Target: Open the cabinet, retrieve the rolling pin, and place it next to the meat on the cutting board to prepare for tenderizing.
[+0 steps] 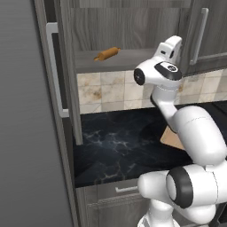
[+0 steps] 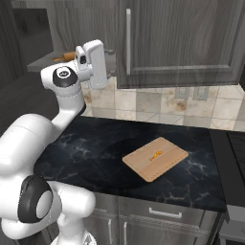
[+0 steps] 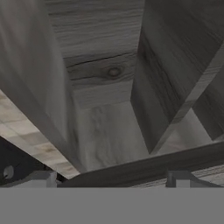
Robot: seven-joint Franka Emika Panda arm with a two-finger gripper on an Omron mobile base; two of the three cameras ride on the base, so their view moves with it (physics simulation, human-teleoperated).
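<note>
cabinet (image 1: 133,26): left door swung open, right door shut; no readable writing anywhere
worktop (image 2: 95,143): black marble, carries cutting board (image 2: 155,158)
cutting board: small orange item on it, probably the meat
rolling pin (image 1: 107,54): lying on cabinet shelf
gripper (image 3: 116,177): jaws spread wide, empty, at the cabinet opening

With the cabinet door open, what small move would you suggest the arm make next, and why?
Probably swing the open gripper left along the shelf toward the rolling pin. The pin lies free on the cabinet floor, well left of the hand, and the gripper holds nothing.
</note>
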